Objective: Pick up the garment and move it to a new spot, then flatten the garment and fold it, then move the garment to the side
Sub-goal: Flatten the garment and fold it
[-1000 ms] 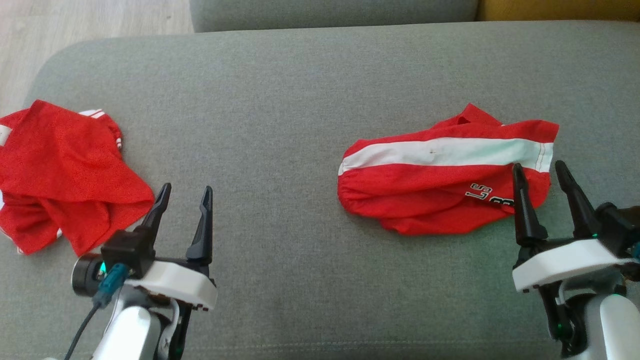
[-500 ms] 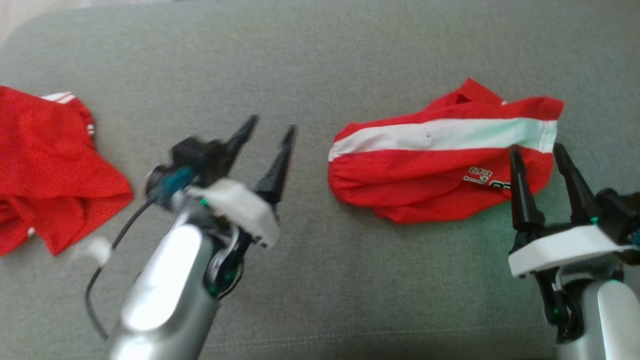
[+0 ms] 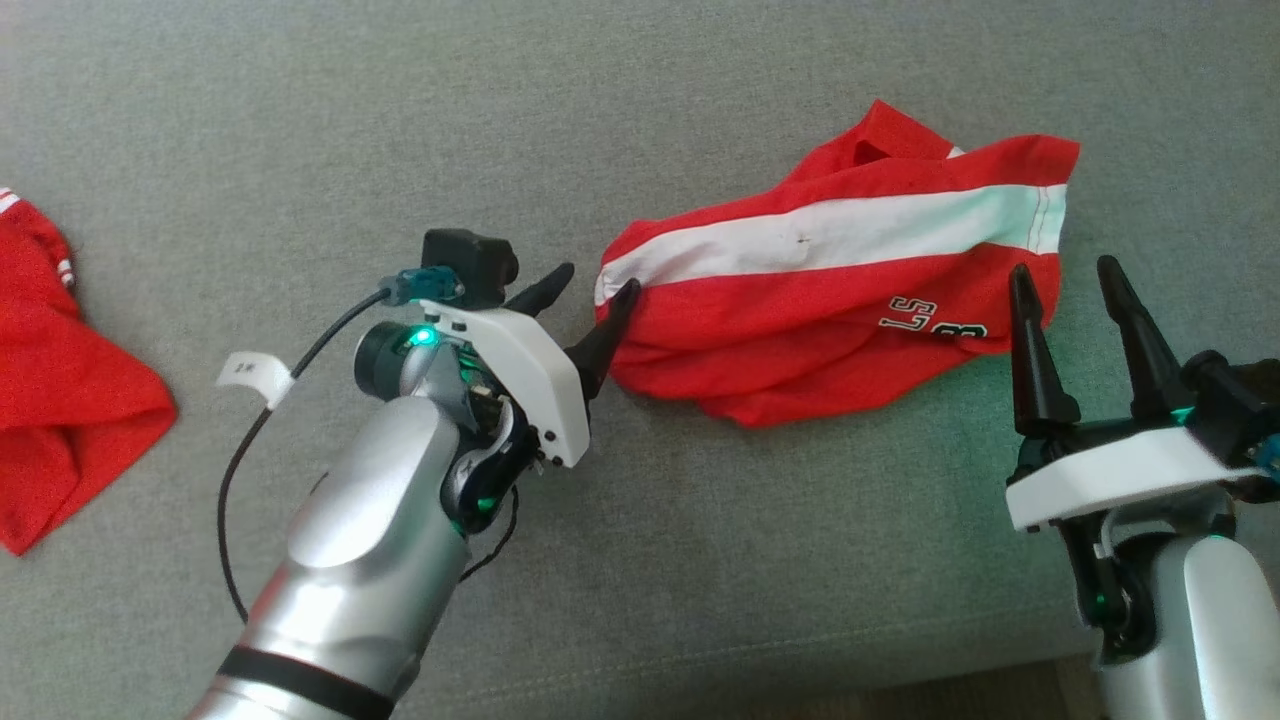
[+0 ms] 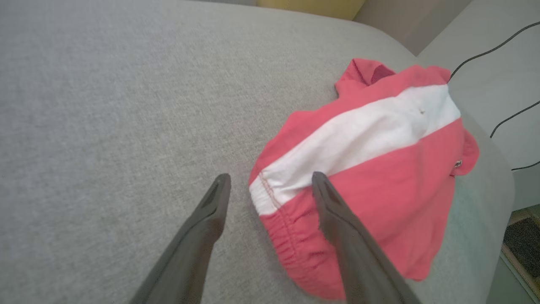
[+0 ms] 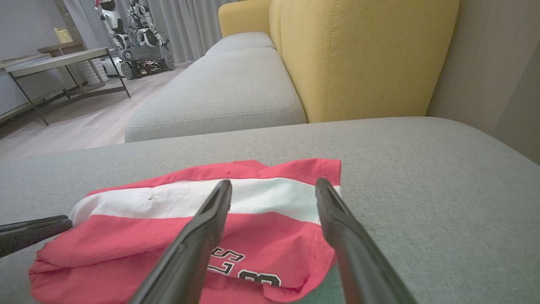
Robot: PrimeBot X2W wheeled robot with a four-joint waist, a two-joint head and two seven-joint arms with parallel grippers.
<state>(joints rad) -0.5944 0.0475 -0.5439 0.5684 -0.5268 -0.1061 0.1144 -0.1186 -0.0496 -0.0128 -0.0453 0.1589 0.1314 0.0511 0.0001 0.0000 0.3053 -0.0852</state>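
1. Two red garments lie on the grey sofa cushion (image 3: 300,120). The task's garment (image 3: 800,310) is crumpled, with a white stripe (image 3: 830,230) and black lettering (image 3: 930,325), and sits right of centre in the head view. The other red garment (image 3: 60,400) lies well apart at the left edge.
2. Left jaws stand wide open and hold nothing. Their fingers (image 3: 605,335) point at the garment's left end, one tip at the end of the white stripe. In the left wrist view one finger (image 4: 341,236) crosses the red fabric and the other is over bare cushion. Whether they touch the cloth I cannot tell.
3. Right jaws are also wide open and empty, with fingers (image 3: 1030,350) at the garment's near right corner, just beside the lettering.
4. Beyond the cushion, a yellow sofa back (image 5: 363,55) rises in the right wrist view.
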